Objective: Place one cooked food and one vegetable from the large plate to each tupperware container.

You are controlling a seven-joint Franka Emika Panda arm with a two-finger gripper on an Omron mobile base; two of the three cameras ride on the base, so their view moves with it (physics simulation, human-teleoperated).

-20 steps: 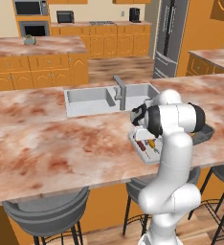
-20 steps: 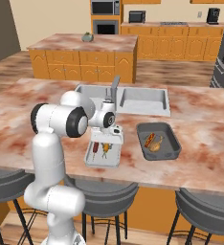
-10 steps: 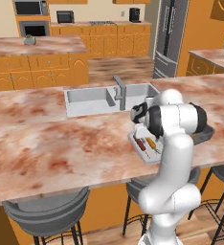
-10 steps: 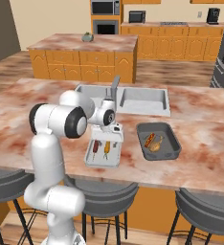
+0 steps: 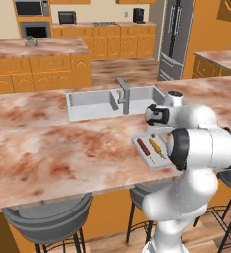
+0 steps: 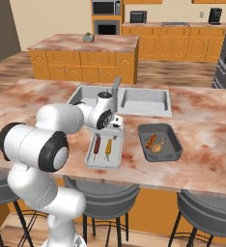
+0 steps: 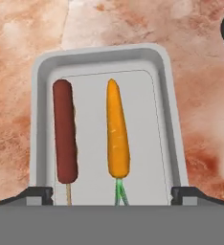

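The shallow light-grey tupperware tray (image 7: pixel 99 52) lies on the counter right under my gripper (image 7: pixel 113 194), whose jaws stand open with nothing between them. In the tray a brown sausage on a stick (image 7: pixel 65 134) and an orange carrot (image 7: pixel 117 134) lie side by side, apart. From the right base view, the gripper (image 6: pixel 116 126) hovers over the far end of the tray (image 6: pixel 103 165). The deep dark-grey tub (image 6: pixel 172 144) to its right holds a sausage (image 6: pixel 151 141) and a brownish piece of food. The left base view shows the tray (image 5: pixel 137 143) beside the arm. The large plate is hidden.
A steel double sink (image 6: pixel 144 102) with a grey faucet (image 6: pixel 116 87) sits just behind the tray. The counter's front edge runs close to the tray, with dark stools (image 6: pixel 209 212) below it. Marbled counter stretches to the left (image 5: pixel 48 153).
The jaws have gone from shut to wide open. The carrot now lies loose in the tray beside the sausage. The arm has shifted its pose, still over the tray.
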